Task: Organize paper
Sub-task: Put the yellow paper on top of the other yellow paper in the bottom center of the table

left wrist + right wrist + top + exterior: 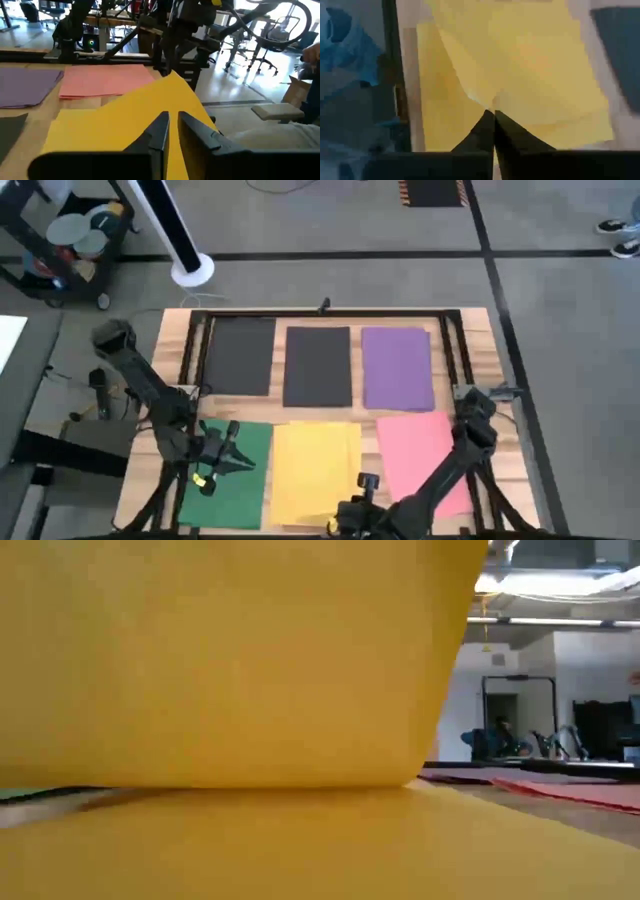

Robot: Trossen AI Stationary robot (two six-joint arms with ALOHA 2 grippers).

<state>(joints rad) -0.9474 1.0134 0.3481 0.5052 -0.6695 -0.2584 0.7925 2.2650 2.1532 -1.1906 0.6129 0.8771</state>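
The paper lies in two rows. Two dark grey sheets (240, 355) (318, 366) and a purple one (397, 367) are at the back. Green (240, 480), yellow (312, 470) and pink (425, 455) sheets are in front. My right gripper (493, 114) is at the yellow pile's near right corner, shut on the top yellow sheet (520, 60). That sheet curls up in the low view (220, 660) over a second yellow sheet (440, 120). My left gripper (173, 125) hovers over the green sheet, its fingers a narrow gap apart with nothing between them. My right gripper pinches the top yellow sheet's near right corner (492, 104) between its two fingertips, one layer. It comes slanting down from the table's right. The corner is lifted and the sheet bends up from it (172, 80), while its far part still lies on the yellow sheet below.
A black frame (320, 313) runs around the work area on the wooden table (495, 360). Its near rail (395, 100) is close beside my right gripper. A cart (70, 240) and a white post (190, 268) stand beyond the far left corner.
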